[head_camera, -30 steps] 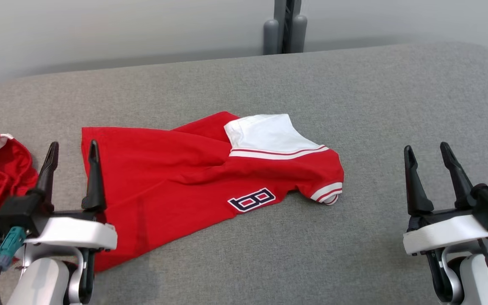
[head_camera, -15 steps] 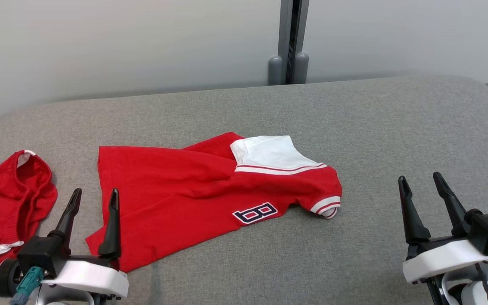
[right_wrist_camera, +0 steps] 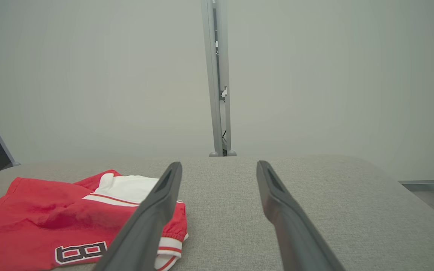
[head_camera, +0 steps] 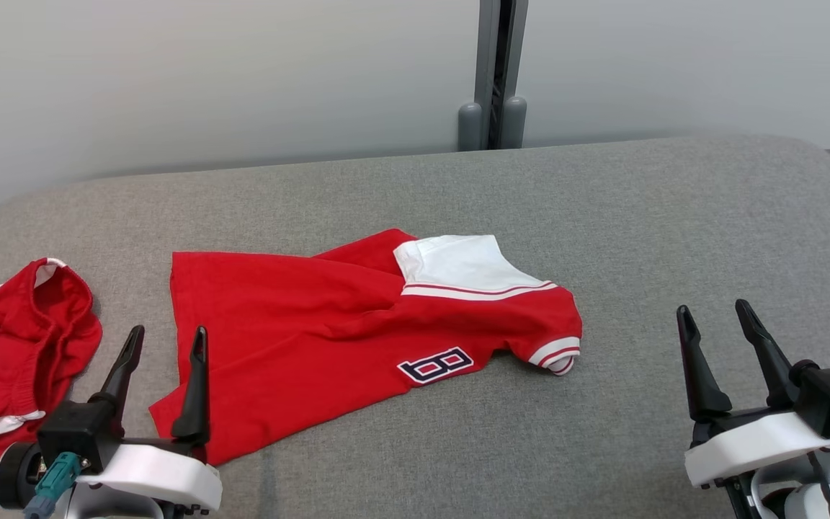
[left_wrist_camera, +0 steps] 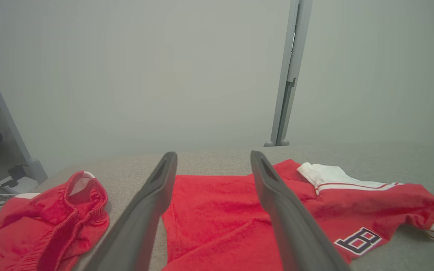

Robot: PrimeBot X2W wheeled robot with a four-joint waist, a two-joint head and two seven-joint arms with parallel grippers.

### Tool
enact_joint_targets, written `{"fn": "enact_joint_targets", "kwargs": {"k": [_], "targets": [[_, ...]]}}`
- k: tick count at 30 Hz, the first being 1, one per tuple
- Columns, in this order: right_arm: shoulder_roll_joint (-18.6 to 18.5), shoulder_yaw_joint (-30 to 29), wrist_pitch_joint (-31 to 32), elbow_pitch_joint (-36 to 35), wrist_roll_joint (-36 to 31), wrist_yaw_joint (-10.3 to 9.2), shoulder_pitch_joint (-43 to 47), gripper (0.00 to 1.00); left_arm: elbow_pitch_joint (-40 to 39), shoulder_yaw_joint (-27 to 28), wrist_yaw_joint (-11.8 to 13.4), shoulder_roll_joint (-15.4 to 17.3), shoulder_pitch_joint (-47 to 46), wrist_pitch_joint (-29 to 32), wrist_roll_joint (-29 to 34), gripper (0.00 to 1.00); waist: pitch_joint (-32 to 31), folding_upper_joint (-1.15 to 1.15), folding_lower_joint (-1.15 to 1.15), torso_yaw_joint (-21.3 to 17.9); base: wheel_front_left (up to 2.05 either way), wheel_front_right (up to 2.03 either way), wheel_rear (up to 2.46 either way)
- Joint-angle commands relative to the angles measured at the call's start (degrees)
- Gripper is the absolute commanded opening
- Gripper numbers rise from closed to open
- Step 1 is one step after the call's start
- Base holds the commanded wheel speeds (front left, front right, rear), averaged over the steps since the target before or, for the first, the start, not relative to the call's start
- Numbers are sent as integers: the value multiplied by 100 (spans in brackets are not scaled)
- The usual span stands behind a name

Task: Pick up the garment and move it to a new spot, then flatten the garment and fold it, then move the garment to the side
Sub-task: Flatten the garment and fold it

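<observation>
Red shirt and shorts on grey fabric surface (head_camera: 638, 238) — pale wall (head_camera: 206, 79).

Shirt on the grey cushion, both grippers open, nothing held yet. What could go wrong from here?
The left gripper hangs at the left edge of the shirt, with the red shorts close beside; a grab could catch the wrong garment.
The shirt lies doubled over near its white collar; a pinch may take one layer only and bunch it.
The right gripper is off over bare cushion; a one-handed lift would probably leave the shirt dangling.
</observation>
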Motion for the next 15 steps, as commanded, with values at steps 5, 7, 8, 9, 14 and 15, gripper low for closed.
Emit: {"fn": "enact_joint_targets", "kwargs": {"k": [5, 7, 8, 9, 14, 15], "targets": [[-35, -13, 19, -24, 14, -2, -39, 100, -34, -9, 46, 24, 23, 16, 12, 100, 65, 0, 0, 14, 0, 0, 0], [-36, -19, 24, -46, 12, -2, -56, 100, -42, -9, 51, 26, -6, 11, 10, 100, 103, 0, 0, 23, 0, 0, 0], [-34, -20, 22, -53, 10, -2, -57, 100, -40, -9, 60, 24, -20, 3, 8, 100, 115, 0, 0, 27, 0, 0, 0], [-33, -21, 22, -59, 9, -2, -61, 100, -42, -9, 70, 26, -30, -3, 10, 100, 128, 0, 0, 31, 0, 0, 0], [-38, -35, 14, -70, 11, -2, -113, 100, -57, -4, 94, 30, -64, -24, -7, 100, 200, 0, 0, 59, 0, 0, 0], [-46, -40, 16, -66, 17, -2, -126, 100, -64, -8, 94, 31, -74, -24, -9, 100, 216, 0, 0, 70, 0, 0, 0]]}}
